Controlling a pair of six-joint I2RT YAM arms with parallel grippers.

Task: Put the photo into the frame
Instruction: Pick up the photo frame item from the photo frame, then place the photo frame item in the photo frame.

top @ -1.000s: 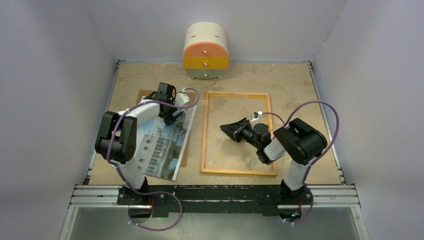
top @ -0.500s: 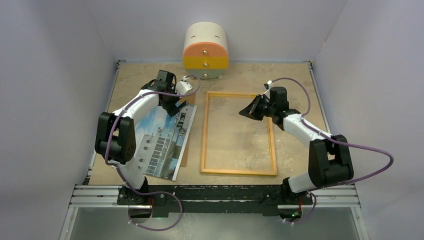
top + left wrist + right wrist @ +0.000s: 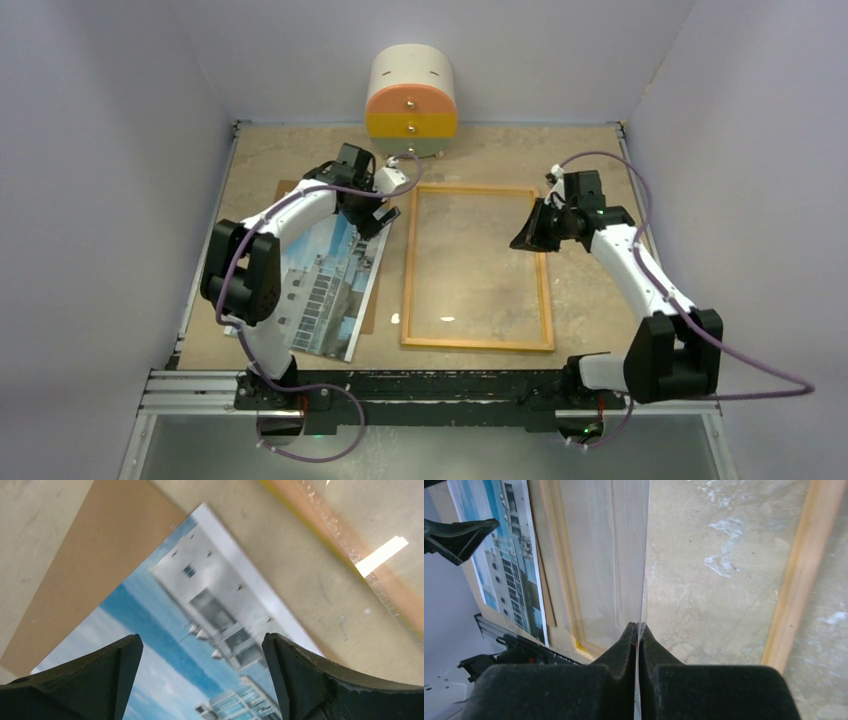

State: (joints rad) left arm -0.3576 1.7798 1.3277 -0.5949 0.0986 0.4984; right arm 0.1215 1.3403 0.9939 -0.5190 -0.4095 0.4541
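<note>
**Photo flat under the open left gripper; right gripper clamps a clear pane at the frame**

The glossy rectangular photo (image 3: pixel 325 285) of a white building under blue sky lies picture side up on the table. Its far corner is directly below the left gripper (image 3: pixel 378 215). In the left wrist view the photo (image 3: pixel 200 625) fills the space beneath and between the two black fingers, which stand wide apart and hold nothing. The left gripper (image 3: pixel 200 640) hangs above the print; whether it touches it cannot be told.

A flat brown backing board (image 3: pixel 85 565) lies under the photo and shows past its edge, to the left of the left gripper in that wrist view. To the upper right of those fingers runs the yellow edge of the thin rectangular frame (image 3: pixel 310 525).

The frame (image 3: pixel 409 270), wood-coloured from above, lies flat just beside the photo, between the two grippers. The right gripper (image 3: pixel 525 238) is at the frame's right rail. Its fingers are pressed together on the edge of a thin transparent pane (image 3: pixel 614 555), which runs straight out ahead of the fingertips of the right gripper (image 3: pixel 638 627). Past the pane, to the left, the photo (image 3: pixel 504 555) is visible; to the right is the frame's wooden rail (image 3: pixel 799 575).

Beyond both grippers, at the table's far edge, stands a rounded cream, orange and yellow drawer unit (image 3: pixel 412 105).
</note>
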